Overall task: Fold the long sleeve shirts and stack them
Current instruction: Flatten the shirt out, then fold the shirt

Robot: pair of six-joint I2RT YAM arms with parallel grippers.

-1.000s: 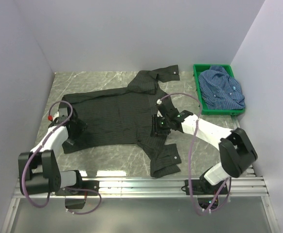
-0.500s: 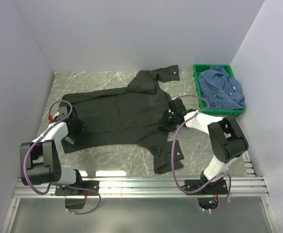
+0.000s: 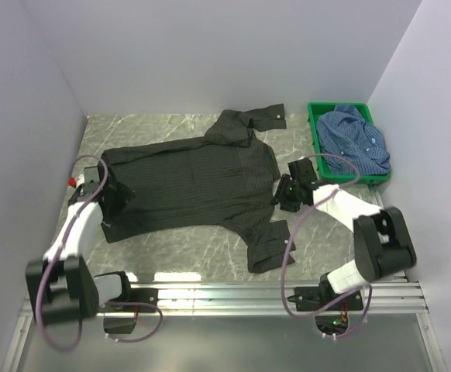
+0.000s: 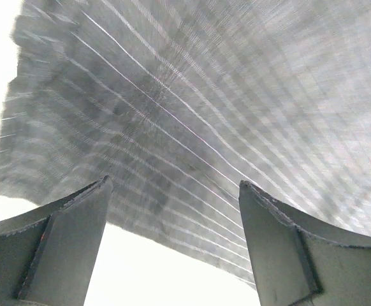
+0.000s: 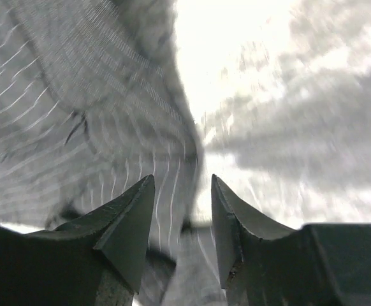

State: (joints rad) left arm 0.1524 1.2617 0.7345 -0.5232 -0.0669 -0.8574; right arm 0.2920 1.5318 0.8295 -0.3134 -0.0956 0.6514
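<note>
The black striped shirt (image 3: 187, 182) lies spread flat on the marble table, one sleeve reaching to the back (image 3: 266, 116) and one to the front (image 3: 268, 249). My left gripper (image 3: 113, 195) is open at the shirt's left edge; in the left wrist view (image 4: 173, 185) the striped cloth (image 4: 204, 95) fills the view, its edge between the fingers. My right gripper (image 3: 285, 192) is at the shirt's right edge, open a little. In the right wrist view (image 5: 182, 182) the cloth edge (image 5: 77, 115) lies between the fingers. The blue checked shirt (image 3: 355, 139) lies crumpled in the crate.
The green plastic crate (image 3: 316, 147) stands at the back right against the wall. White walls close in the table (image 3: 156, 128) on the left, back and right. A metal rail (image 3: 225, 298) runs along the near edge by the arm bases.
My right gripper has slid right, from on the shirt's body to its right edge, and the cloth there spread rightwards. My left gripper rose a little at the left edge.
</note>
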